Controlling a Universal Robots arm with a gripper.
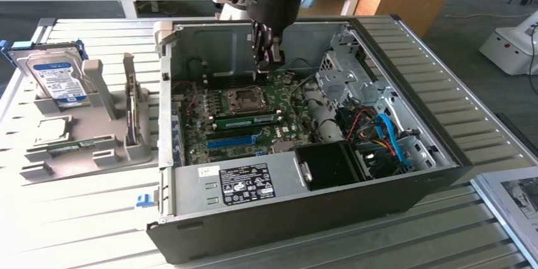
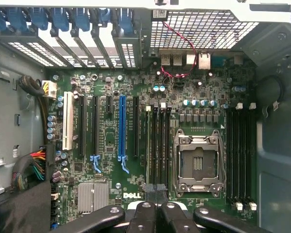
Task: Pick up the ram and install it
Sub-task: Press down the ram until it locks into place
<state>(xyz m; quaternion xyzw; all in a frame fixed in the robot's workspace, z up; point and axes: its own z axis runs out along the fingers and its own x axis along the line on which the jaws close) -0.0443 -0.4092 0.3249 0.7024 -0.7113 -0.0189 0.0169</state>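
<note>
In the exterior view, an open computer case (image 1: 437, 155) lay on its side on the slatted worktop (image 1: 84, 231). The arm came down from above into the case, and the gripper (image 1: 266, 62) hung over the motherboard (image 1: 244, 127), near the far wall of the case. Its fingers were pressed together and carried nothing. The ram (image 1: 246, 118), a narrow green stick, was standing in a slot just beside the CPU socket (image 1: 246, 97), on the side nearer to the camera, so it was already seated on the board. A blue slot strip (image 1: 228, 141) lay further toward the camera. At the exterior view's left, a grey holder (image 1: 92, 149) stood on the worktop and carried a silver hard drive (image 1: 59, 77) with a blue and white label.

In the wrist view, the camera looked straight at the motherboard (image 2: 111, 145). The gripper (image 2: 154, 190) appeared at the edge of the picture, its black fingers clenched with no object between them. Their tips were above the group of memory slots (image 2: 157, 145) beside the empty CPU socket (image 2: 196, 162). A long blue slot (image 2: 122, 126) ran parallel to these slots. I could not make out the green stick with certainty among these slots.
</note>
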